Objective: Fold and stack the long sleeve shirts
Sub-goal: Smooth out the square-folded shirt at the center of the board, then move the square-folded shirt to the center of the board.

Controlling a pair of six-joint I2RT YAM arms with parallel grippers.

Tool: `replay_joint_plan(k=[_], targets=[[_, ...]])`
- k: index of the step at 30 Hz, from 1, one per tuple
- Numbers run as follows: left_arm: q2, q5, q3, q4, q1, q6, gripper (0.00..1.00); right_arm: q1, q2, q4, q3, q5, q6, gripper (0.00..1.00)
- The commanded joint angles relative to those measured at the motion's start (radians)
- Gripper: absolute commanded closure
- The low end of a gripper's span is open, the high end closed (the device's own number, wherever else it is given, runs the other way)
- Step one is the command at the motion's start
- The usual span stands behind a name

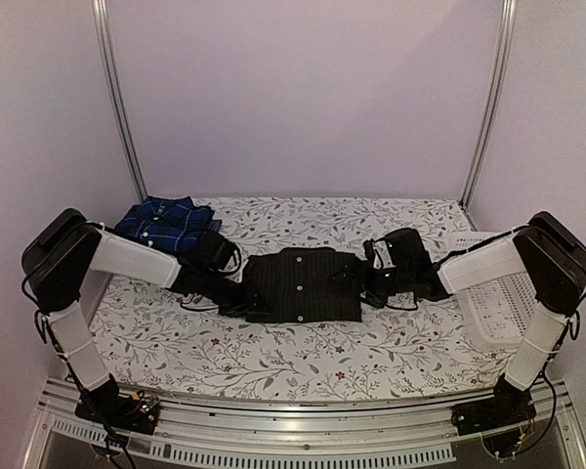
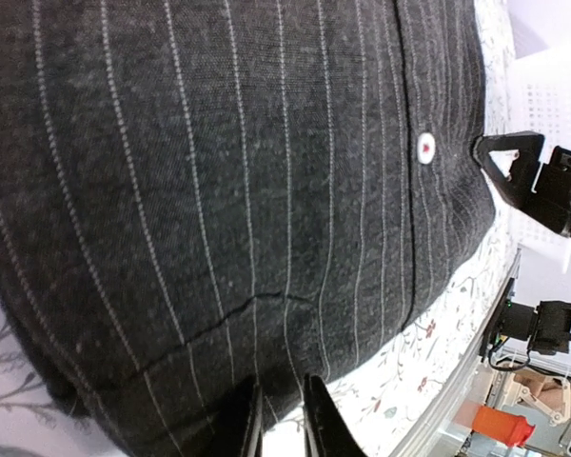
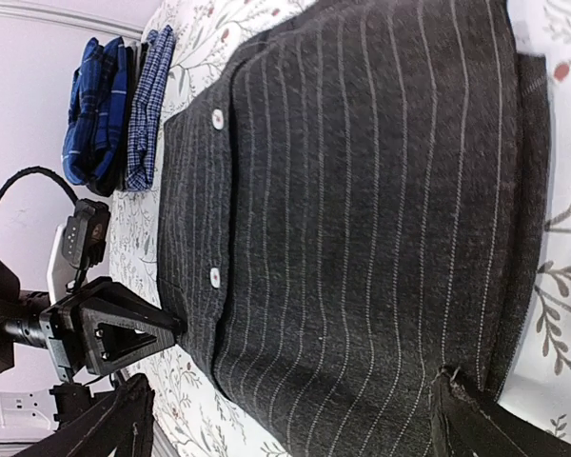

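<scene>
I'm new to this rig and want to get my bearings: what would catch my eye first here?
A folded black pinstriped shirt lies in the middle of the floral cloth, with the left gripper and right gripper at its opposite ends. At the back left sits a pile of blue plaid shirts, and a white mesh basket stands at the far right.

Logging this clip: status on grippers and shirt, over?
Left gripper at shirt edge, grip unclear. Right gripper open over black pinstripe shirt, folded flat. Plaid shirts stacked rear-left; nothing obstructing.
</scene>
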Motion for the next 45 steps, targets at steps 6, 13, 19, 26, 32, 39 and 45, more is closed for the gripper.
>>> replay_joint_plan(k=[6, 13, 19, 26, 32, 39, 45], targets=[[-0.219, -0.166, 0.001, -0.203, 0.023, 0.036, 0.81, 0.114, -0.022, -0.189, 0.248, 0.068, -0.121, 0.01], [-0.347, -0.306, -0.026, -0.311, 0.132, 0.07, 0.79, 0.188, 0.213, -0.156, 0.475, -0.048, -0.143, 0.01], [-0.399, -0.387, -0.03, -0.371, 0.23, 0.104, 0.78, 0.188, 0.389, -0.083, 0.541, -0.14, -0.1, 0.01], [-0.406, -0.419, -0.044, -0.376, 0.289, 0.118, 0.77, 0.182, 0.426, -0.01, 0.448, -0.137, -0.062, 0.01], [-0.391, -0.443, -0.041, -0.375, 0.301, 0.125, 0.76, 0.134, 0.38, 0.049, 0.335, -0.138, -0.044, 0.01], [-0.341, -0.475, -0.023, -0.368, 0.301, 0.137, 0.74, 0.052, 0.299, 0.051, 0.226, -0.158, -0.091, 0.01], [-0.257, -0.476, 0.017, -0.345, 0.298, 0.134, 0.73, -0.034, 0.212, 0.038, 0.126, -0.167, -0.136, 0.01]])
